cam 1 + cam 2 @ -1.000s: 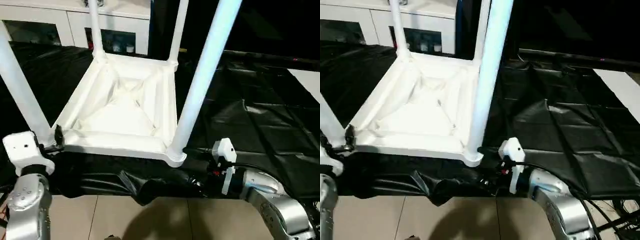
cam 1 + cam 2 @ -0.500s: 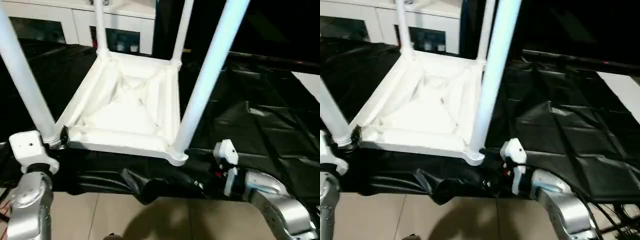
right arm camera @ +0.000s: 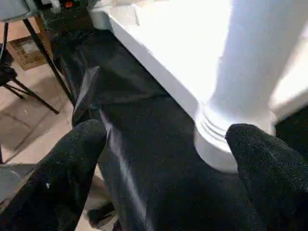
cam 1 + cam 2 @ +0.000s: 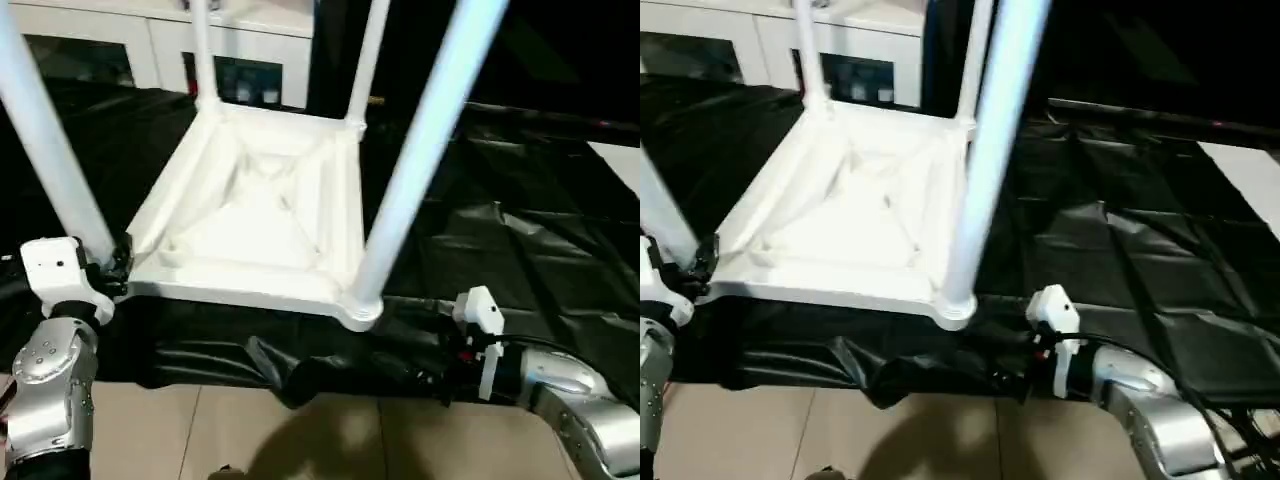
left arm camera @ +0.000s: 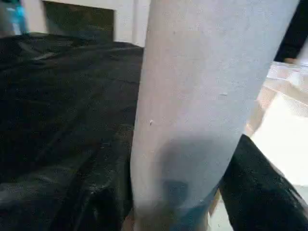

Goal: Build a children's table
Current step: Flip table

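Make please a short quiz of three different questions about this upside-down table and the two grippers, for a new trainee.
1. True or false: the children's table lies with its ribbed underside facing up.
2. How many legs stand up from the tabletop? A) two B) three C) four
3. Fill in: the right gripper is ____, its fingers apart, in front of the near right corner socket.

Key: 1 true. 2 C: near left leg, near right leg, far left leg, far right leg. 3 open.
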Robot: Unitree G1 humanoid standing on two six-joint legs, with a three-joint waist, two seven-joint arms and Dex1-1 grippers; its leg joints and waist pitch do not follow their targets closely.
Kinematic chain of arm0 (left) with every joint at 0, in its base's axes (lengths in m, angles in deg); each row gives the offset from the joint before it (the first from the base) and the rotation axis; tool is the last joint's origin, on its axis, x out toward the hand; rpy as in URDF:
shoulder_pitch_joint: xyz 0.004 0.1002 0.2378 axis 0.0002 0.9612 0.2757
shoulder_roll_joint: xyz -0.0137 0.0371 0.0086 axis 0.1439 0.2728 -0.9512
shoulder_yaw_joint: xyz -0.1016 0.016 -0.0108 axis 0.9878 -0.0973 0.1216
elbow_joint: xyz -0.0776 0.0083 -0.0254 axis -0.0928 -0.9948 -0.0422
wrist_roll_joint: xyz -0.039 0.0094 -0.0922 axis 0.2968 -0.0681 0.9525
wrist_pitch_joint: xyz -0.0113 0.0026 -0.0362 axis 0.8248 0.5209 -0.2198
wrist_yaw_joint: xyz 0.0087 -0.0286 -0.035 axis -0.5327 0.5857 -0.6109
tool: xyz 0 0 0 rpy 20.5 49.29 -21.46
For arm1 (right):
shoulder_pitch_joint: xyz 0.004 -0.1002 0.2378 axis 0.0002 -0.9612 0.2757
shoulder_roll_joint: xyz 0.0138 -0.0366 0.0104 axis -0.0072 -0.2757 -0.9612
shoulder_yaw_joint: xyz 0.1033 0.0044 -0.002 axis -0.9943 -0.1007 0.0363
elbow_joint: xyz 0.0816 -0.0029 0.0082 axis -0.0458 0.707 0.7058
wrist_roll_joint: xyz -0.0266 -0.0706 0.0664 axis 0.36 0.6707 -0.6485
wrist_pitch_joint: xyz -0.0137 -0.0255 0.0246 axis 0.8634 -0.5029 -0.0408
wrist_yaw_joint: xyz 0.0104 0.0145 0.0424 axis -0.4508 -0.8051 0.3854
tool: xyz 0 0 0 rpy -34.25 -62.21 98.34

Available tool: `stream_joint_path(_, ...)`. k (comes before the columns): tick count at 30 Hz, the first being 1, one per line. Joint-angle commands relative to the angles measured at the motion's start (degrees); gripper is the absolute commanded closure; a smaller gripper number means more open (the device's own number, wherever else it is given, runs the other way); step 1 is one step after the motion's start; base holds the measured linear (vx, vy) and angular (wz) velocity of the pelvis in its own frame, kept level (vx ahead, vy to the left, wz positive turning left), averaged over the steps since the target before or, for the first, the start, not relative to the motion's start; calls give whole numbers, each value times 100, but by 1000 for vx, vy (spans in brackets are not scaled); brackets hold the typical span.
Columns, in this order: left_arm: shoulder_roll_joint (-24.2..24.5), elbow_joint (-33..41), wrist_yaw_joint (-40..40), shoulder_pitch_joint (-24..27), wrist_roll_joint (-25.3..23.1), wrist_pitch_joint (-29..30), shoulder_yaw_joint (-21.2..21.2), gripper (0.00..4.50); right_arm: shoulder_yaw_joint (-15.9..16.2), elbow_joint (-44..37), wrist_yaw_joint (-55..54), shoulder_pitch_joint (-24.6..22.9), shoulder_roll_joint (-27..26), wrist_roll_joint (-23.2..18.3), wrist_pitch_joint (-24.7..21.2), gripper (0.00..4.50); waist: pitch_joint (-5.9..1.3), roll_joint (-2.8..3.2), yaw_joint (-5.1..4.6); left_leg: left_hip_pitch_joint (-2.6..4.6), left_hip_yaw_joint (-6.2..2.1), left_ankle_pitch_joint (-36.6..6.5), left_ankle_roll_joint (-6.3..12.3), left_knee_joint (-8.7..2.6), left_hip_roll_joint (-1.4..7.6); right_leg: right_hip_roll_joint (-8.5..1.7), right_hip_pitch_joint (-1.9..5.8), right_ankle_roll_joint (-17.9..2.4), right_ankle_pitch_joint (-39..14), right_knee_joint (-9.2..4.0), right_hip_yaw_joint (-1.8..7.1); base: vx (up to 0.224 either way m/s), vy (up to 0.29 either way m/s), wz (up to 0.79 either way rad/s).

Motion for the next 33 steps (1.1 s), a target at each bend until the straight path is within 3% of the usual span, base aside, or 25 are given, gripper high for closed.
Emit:
stream_joint_path(1,-31,154,257,22,106,68,-279,212,-144,50,-41,90,-9,-20,17,0,-242,139,-29,129,-37,-1145,-106,-499,180,-397,75,-988,319,-408,214,0,0,0)
stream_joint_path(6,-84,338,335,163,120,162,-399,230,-58,-25,42,134,-15,-47,-32,0,-251,132,0,117,-39,-1056,-97,-492,184,-402,95,-957,415,-392,213,0,0,0)
stream_joint_path(7,-107,372,304,191,75,265,-444,231,-23,49,-23,201,-49,-5,20,0,-248,102,-2,113,-36,-1016,-85,-491,181,-396,98,-953,457,-392,210,0,0,0)
stream_joint_path(9,-137,335,253,173,20,297,-493,231,0,158,-108,297,-127,52,79,0,-252,123,-5,116,-37,-964,-89,-486,178,-396,90,-962,484,-381,207,0,0,0)
stream_joint_path(14,-326,257,29,-44,185,424,-420,231,21,407,-351,606,-415,122,75,0,-239,106,-9,122,-27,-1055,-135,-505,179,-407,78,-973,188,-399,211,0,0,0)
stream_joint_path(17,-626,394,-103,-178,612,650,-270,231,97,550,-450,809,-664,102,51,0,-240,97,-10,135,-19,-1126,-179,-502,182,-412,66,-994,92,-408,215,0,0,0)
stream_joint_path(24,-1419,820,-526,-340,1673,1348,18,231,395,529,-452,1020,-1039,105,19,0,-248,75,25,88,0,-794,-89,-477,167,-413,90,-1052,403,-370,209,0,0,0)
stream_joint_path(27,-1624,832,-615,-461,1819,1515,77,231,471,655,-568,1133,-1152,135,-182,0,-249,86,28,84,3,-707,-89,-473,160,-403,101,-1002,399,-376,213,0,0,0)
stream_joint_path(28,-1628,831,-614,-464,1817,1516,75,231,472,665,-579,1138,-1155,142,-189,0,-254,118,34,94,-2,-688,-115,-468,165,-406,93,-995,442,-366,215,0,0,0)
stream_joint_path(29,-1654,843,-604,-478,1794,1540,76,231,476,708,-628,1160,-1169,168,-216,0,-255,94,18,82,-4,-628,-127,-470,157,-392,110,-965,553,-367,208,0,0,0)
stream_joint_path(33,-1737,965,-567,-522,1736,1743,-85,234,255,1259,-1334,1443,-1537,297,-227,0,-263,93,-26,82,7,-527,-201,-463,131,-384,122,-911,720,-361,208,0,0,0)
